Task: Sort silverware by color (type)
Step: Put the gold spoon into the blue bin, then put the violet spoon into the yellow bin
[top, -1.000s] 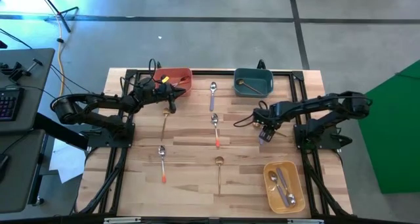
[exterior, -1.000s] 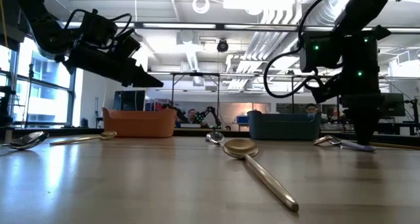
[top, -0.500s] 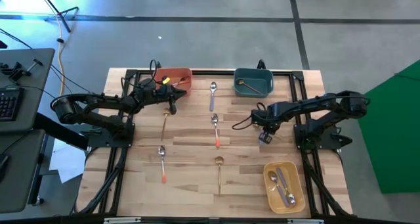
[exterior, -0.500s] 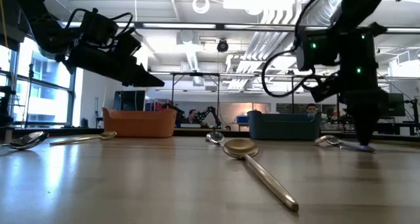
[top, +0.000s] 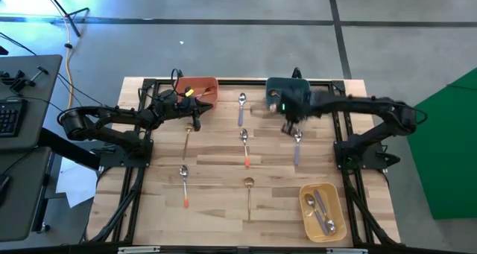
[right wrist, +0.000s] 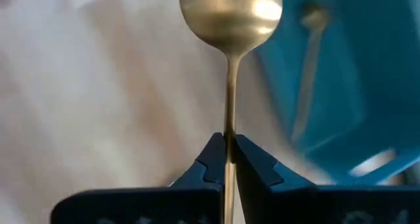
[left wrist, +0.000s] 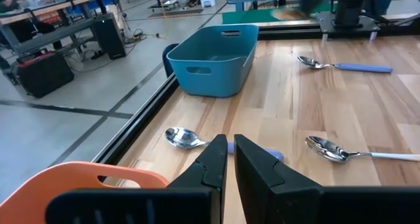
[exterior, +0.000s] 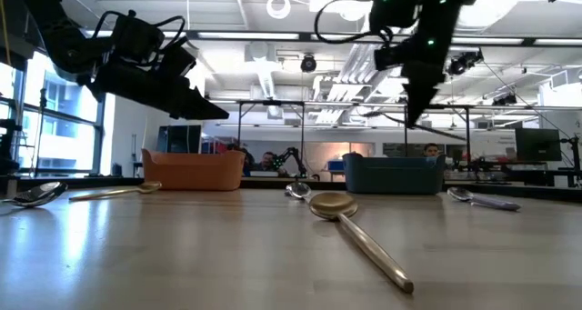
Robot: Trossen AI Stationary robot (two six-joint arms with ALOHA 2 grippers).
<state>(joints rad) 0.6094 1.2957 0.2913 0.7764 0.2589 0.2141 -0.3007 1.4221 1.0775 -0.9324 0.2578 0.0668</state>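
My right gripper [top: 287, 122] is shut on a gold-handled spoon [right wrist: 231, 14] and stands high above the table [exterior: 414, 115], beside the teal bowl [top: 291, 92]. That bowl holds another gold spoon [right wrist: 308, 66]. A purple-handled spoon [top: 297, 146] lies flat on the table just near of this gripper. My left gripper [top: 196, 120] hovers shut and empty by the coral bowl [top: 197, 90], above a gold spoon [top: 186, 140]. More spoons lie flat on the table: purple [top: 241, 109], orange-red [top: 244, 148], orange-red [top: 183, 185] and gold [top: 248, 194]. My right gripper pinches the gold spoon's thin handle [right wrist: 229, 145] between its two fingers. The handle runs on past the fingertips, with the spoon's bowl [right wrist: 231, 14] at the far end. The fingers slant downward. The spoon is lifted clear of the table.
A yellow bowl [top: 322, 209] with several spoons stands at the near right. Black frame rails [top: 134, 179] run along the table's edges. Bare wood lies between the loose spoons in the middle. In the left wrist view the teal bowl [left wrist: 216, 60] stands ahead, with a spoon [left wrist: 184, 138] past the fingertips.
My right gripper has risen from the table at the right middle and swung toward the far edge and the teal bowl, carrying the gold spoon clear of the table. The purple spoon it stood beside stays where it was. My left gripper has kept still.
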